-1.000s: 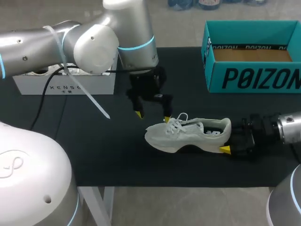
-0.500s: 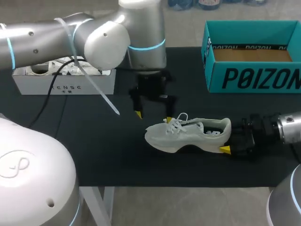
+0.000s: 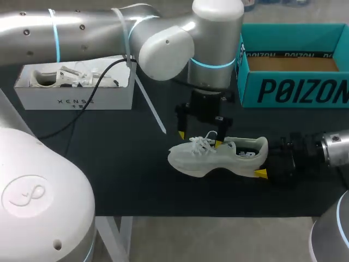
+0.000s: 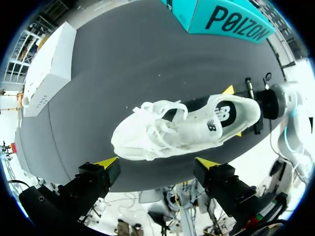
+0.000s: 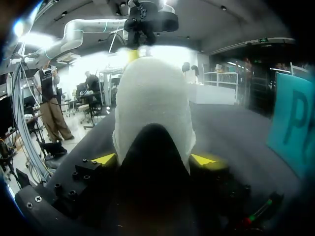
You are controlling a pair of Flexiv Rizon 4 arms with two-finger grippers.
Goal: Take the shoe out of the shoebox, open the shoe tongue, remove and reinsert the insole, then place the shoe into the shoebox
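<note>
The black table (image 3: 120, 180) filled most of the head view. My left arm (image 3: 163, 43) came in from the left and crossed past the middle. At the far right stood the open teal shoebox (image 3: 294, 90), showing only its brown cardboard floor. At the far left stood a white box (image 3: 76, 98) with pale contents I could not make out.

The white shoe (image 3: 218, 155) stood on its sole on the table, outside the shoebox and nearer to me, well apart from it. Its toe pointed left and its heel pointed right.

My right gripper (image 3: 264, 161) lay low at the heel. In the right wrist view the heel (image 5: 152, 98) sat between the two yellow tips of that gripper (image 5: 153, 159), pressed from both sides.

My left gripper (image 3: 199, 139) hung just above the laces (image 4: 157, 123). Its fingers were spread wide to either side of the forefoot and touched nothing, as the left wrist view of the gripper (image 4: 156, 162) showed.
</note>
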